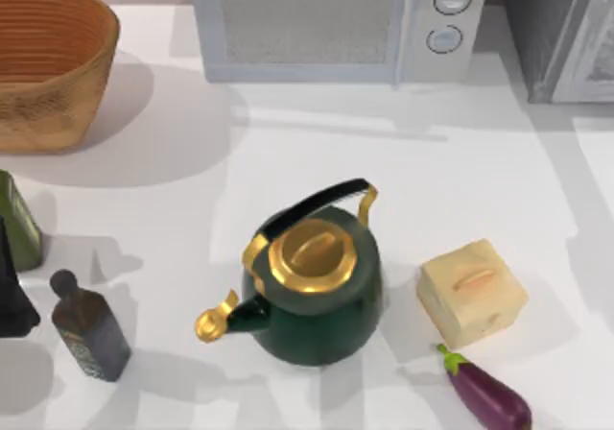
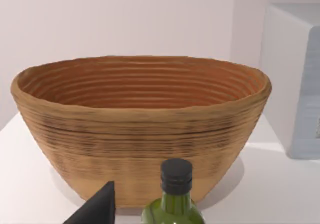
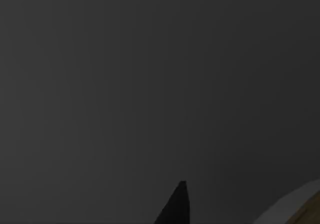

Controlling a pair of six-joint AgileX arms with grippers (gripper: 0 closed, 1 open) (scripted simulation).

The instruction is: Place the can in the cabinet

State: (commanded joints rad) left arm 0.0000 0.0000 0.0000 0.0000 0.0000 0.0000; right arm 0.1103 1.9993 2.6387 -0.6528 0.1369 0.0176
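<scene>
The can is out of view. The cabinet (image 1: 556, 27), dark grey and speckled with a lighter framed door panel, stands at the table's back right corner. My left gripper (image 1: 8, 300) sits parked at the left edge of the table, beside a green bottle (image 1: 17, 221). In the left wrist view that green bottle (image 2: 175, 204) stands close in front of a woven basket (image 2: 140, 134). The right wrist view is dark.
A dark green kettle (image 1: 312, 286) with gold trim fills the table's middle. A tan box (image 1: 472, 291) and an eggplant (image 1: 487, 392) lie to its right, a dark bottle (image 1: 88, 329) to its left. The basket (image 1: 48, 65) is back left, a pale microwave (image 1: 336, 22) back centre.
</scene>
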